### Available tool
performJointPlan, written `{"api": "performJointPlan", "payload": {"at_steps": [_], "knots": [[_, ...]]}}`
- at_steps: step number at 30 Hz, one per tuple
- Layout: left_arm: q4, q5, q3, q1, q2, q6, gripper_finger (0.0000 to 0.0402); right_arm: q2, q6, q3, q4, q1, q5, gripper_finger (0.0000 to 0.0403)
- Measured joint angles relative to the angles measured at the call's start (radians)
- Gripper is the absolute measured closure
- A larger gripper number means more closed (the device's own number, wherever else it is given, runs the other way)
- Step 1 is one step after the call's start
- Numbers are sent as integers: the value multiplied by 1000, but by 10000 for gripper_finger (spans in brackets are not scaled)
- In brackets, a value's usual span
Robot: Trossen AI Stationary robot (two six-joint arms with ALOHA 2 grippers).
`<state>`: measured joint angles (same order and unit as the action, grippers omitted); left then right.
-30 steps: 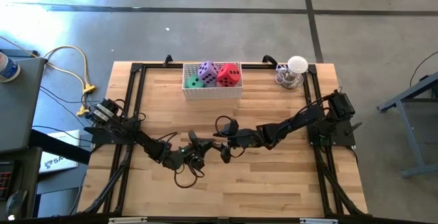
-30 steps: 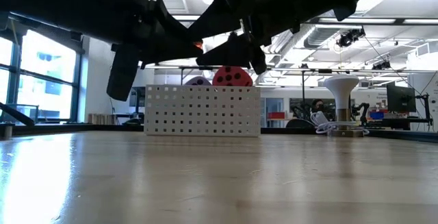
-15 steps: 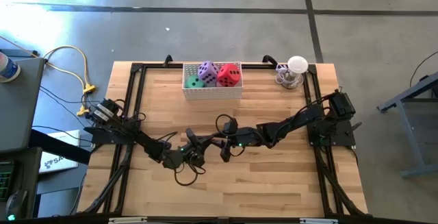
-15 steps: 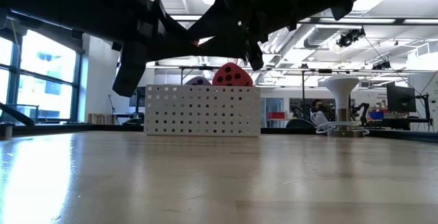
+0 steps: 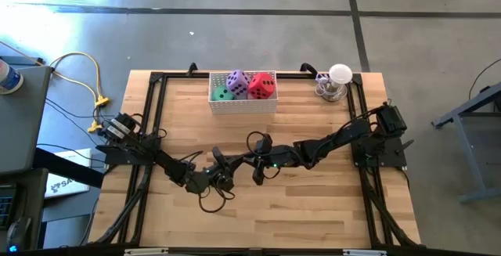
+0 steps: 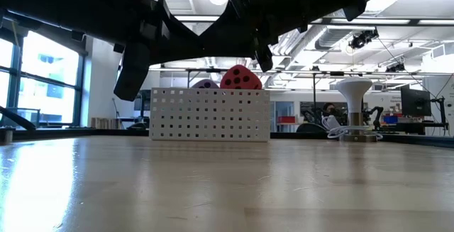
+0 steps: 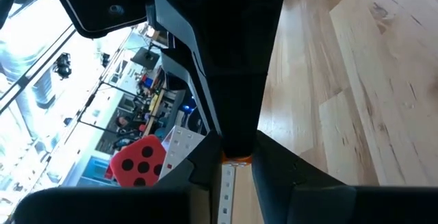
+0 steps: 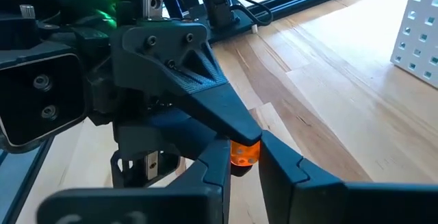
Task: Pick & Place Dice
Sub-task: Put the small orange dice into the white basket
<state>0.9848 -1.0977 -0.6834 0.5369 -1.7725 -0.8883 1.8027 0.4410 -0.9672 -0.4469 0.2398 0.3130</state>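
Right pincer [image 8: 245, 157] closed snugly on a small orange cube [image 8: 244, 153] with dark pips, one finger on either flank. Left pincer [image 7: 236, 158] pinched onto the same cube from the opposite side, tips nose to nose with the right's. Both raised off the wood, just 9 o'clock of the bench [image 5: 313, 209] centre.

Looks like a hand-over between the arms, caught with both grips on at once. Next move, by this reading: loosen one grip while the other stays firm, then draw straight back so the cube does not twist out. Which side gives way cannot be told.

Out at 12 o'clock, against the far edge: white perforated basket [image 5: 243, 106], well apart from both pincers. Inside it, red die [image 5: 263, 85] toward 3 o'clock, purple die [image 5: 236, 81] in the middle, green die [image 5: 223, 93] toward 9 o'clock, packed touching. No pink die to be seen.

At the 1 o'clock corner, a white round-headed stand [image 5: 338, 74] with a coiled lead. Pale wood planks, framed by black rails [image 5: 149, 131].

Beyond, grey concrete floor and a yellow cable [image 5: 86, 72] at 10 o'clock of the bench. Across the low view, tall windows at 9 o'clock, ceiling lights and trusses overhead, desks with screens far off at 3 o'clock.
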Motion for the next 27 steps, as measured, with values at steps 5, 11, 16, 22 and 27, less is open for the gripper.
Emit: {"api": "performJointPlan", "payload": {"at_steps": [5, 11, 16, 22, 27], "knots": [[3, 5, 0, 0, 0, -8, 315, 0, -6, 0, 2, 0, -2, 365], [4, 9, 0, 0, 0, 3, 271, 1, -30, 2, 7, 0, 0, 365], [5, 3, 0, 1, 0, 4, 244, -1, -77, 2, 58, -10, 73, 365], [1, -12, -3, 3, 4, 53, 234, -30, -128, 7, 165, -51, 202, 365], [-30, -12, -3, 3, 3, 107, 233, -90, -190, 2, 182, -103, 258, 365]]}}
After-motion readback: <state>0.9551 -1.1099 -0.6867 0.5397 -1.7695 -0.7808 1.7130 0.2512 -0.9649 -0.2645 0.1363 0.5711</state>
